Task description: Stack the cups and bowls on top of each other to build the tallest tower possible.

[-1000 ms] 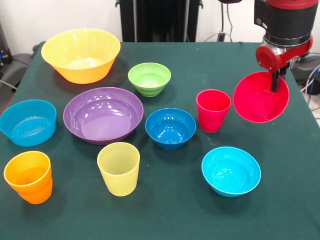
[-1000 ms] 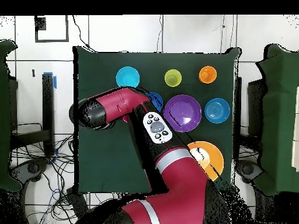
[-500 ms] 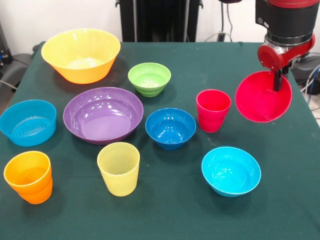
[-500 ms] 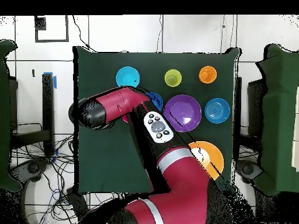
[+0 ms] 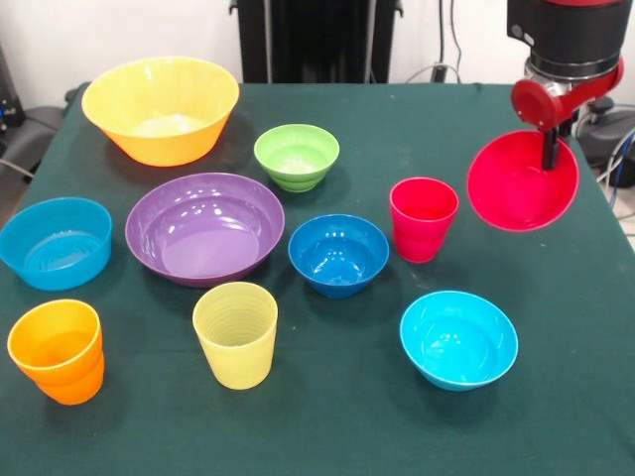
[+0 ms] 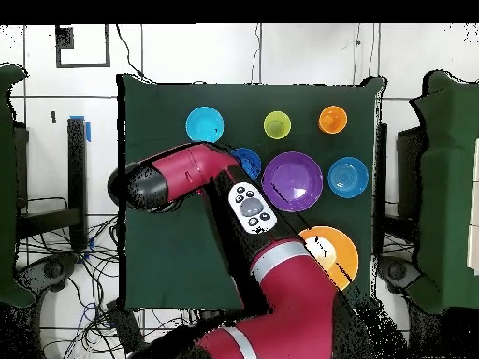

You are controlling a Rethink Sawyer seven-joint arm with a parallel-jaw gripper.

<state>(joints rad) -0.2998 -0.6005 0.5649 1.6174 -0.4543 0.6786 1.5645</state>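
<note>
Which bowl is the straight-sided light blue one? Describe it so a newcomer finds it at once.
In the front view, start at the wide purple bowl in the middle of the green table. Just left of it, by the table's left edge, sits the light blue bowl, behind the orange cup. Unlike the rounded cyan bowl, its walls are nearly straight.

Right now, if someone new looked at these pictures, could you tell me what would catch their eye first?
Probably the red bowl, tilted on edge in the air at the front view's right, pinched at its rim by the robot's hand. Next, the bright spread on the green table: a large yellow-orange bowl at the far left and a wide purple bowl in the middle.
</note>
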